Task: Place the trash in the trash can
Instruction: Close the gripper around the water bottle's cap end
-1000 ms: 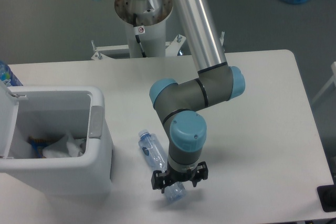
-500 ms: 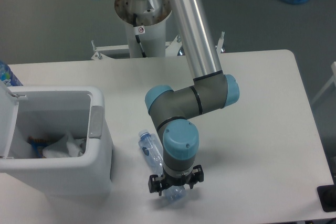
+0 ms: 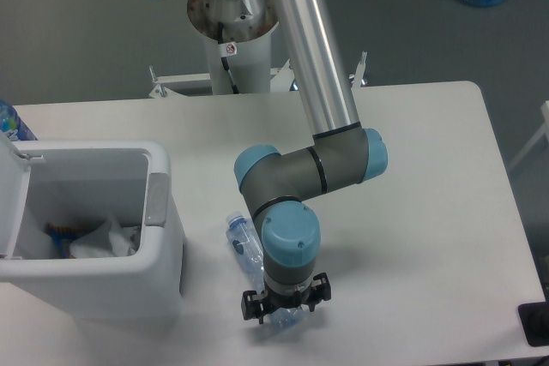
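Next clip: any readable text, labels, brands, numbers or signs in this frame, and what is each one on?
No text can be read in this frame.
Small round red-and-white sticker on the white arm pedestal: looks like a prohibition sign, too small to read.
Bottle on the table: no label legible.
Trash can: no print visible; coloured scrap inside is too blurred to read.
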